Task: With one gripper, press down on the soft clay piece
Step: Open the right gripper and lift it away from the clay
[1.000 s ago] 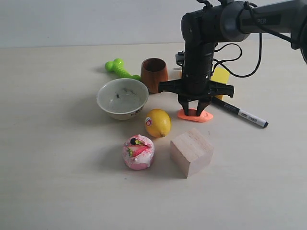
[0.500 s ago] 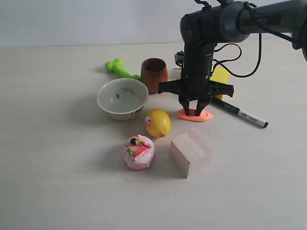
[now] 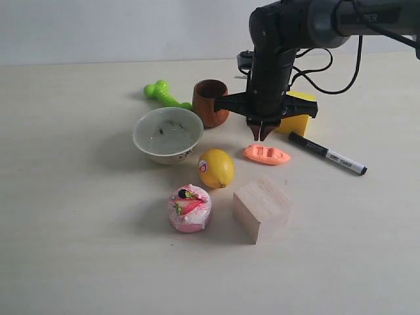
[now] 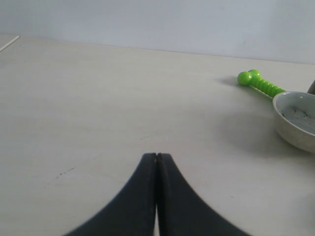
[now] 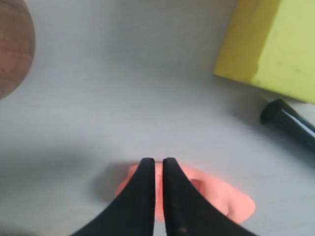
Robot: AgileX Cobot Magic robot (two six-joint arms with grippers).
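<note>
The soft clay piece [image 3: 266, 154] is a flat salmon-orange oval with fresh dents in its top, lying on the table between the lemon and the marker. My right gripper [image 3: 260, 134] hangs just above its far edge, apart from it, fingers pointing down. In the right wrist view the two black fingertips [image 5: 158, 161] stand shut with only a thin slit between them and nothing held, and the clay [image 5: 216, 194] shows beneath them. My left gripper [image 4: 156, 156] is shut and empty over bare table, outside the exterior view.
Around the clay stand a lemon [image 3: 216, 168], a wooden block [image 3: 262, 207], a pink cake toy [image 3: 189, 208], a black marker [image 3: 327, 153], a yellow block [image 3: 296, 121], a brown cup [image 3: 210, 102], a white bowl [image 3: 168, 134] and a green bone toy [image 3: 164, 94].
My right gripper has risen off the clay and shifted slightly back. The clay stays on the table, now fully visible with press marks in its top.
</note>
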